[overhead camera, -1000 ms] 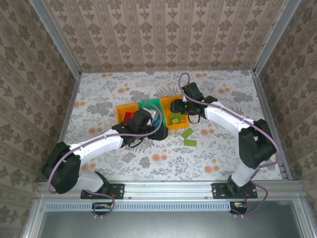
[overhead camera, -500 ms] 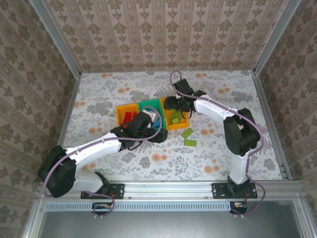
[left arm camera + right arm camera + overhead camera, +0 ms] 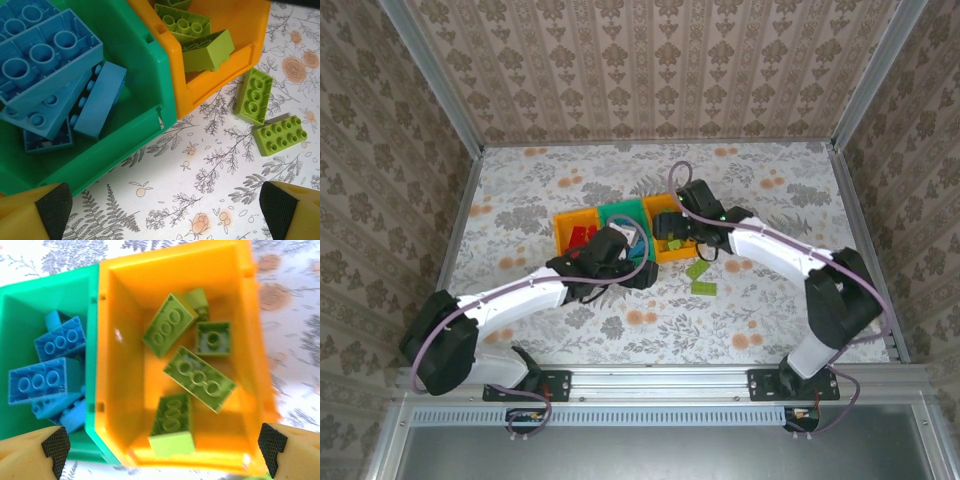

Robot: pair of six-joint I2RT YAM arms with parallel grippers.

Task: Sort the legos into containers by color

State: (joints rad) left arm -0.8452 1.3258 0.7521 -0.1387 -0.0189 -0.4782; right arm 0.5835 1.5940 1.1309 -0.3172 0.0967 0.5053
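Two legos (image 3: 253,95) just beside containers (image 3: 215,76)

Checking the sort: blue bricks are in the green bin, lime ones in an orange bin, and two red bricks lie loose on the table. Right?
No: the two loose bricks on the table are lime green, not red, as the left wrist view shows. The rest is right.

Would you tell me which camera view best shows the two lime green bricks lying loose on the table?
The left wrist view: the upper brick and lower brick appear large, only the lower one studs up, beside the orange bin. The top external view has them as small green specks near that bin.
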